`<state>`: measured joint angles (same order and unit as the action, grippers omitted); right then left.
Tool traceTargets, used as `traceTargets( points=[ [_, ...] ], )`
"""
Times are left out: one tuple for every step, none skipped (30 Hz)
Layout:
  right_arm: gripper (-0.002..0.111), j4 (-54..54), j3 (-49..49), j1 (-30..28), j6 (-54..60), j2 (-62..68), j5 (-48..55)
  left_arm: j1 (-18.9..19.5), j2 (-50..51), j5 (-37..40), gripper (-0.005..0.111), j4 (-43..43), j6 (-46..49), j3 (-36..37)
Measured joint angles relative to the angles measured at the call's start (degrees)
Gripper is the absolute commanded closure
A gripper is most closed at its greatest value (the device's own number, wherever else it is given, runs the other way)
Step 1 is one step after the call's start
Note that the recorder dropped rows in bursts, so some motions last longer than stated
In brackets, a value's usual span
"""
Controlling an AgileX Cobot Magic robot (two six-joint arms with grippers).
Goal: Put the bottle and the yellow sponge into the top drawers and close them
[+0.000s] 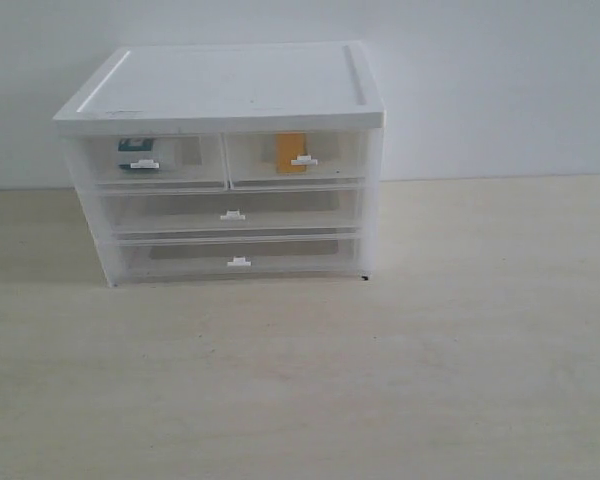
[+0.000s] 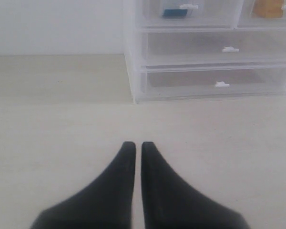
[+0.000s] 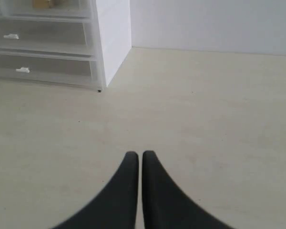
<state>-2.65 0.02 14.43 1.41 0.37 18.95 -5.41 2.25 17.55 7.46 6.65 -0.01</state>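
Observation:
The white-topped drawer unit (image 1: pixel 230 85) stands at the back of the table. Its two top drawers are pushed in. The bottle (image 1: pixel 135 152) shows through the left top drawer (image 1: pixel 155 160) as a teal-blue label. The yellow sponge (image 1: pixel 289 150) shows through the right top drawer (image 1: pixel 300 158). No arm appears in the exterior view. My left gripper (image 2: pixel 138 144) is shut with nothing in it, well above the table in front of the unit. My right gripper (image 3: pixel 138 154) is shut and empty, off the unit's right corner.
Two full-width translucent drawers (image 1: pixel 233 214) (image 1: pixel 238 261) sit shut below the top pair. Pale wood tabletop (image 1: pixel 380 380) spreads in front of and right of the unit. A white wall (image 1: pixel 500 80) stands behind it.

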Motion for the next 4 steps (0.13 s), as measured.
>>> traceTargets(
  points=[
    [0.108,0.0,0.0,0.0,0.0,0.0,0.0,0.0,0.0,0.0,0.103,0.0,0.0,0.0],
    [0.108,0.0,0.0,0.0,0.0,0.0,0.0,0.0,0.0,0.0,0.103,0.0,0.0,0.0],
    [0.108,0.0,0.0,0.0,0.0,0.0,0.0,0.0,0.0,0.0,0.103,0.0,0.0,0.0],
    [0.108,0.0,0.0,0.0,0.0,0.0,0.0,0.0,0.0,0.0,0.103,0.0,0.0,0.0]
  ],
)
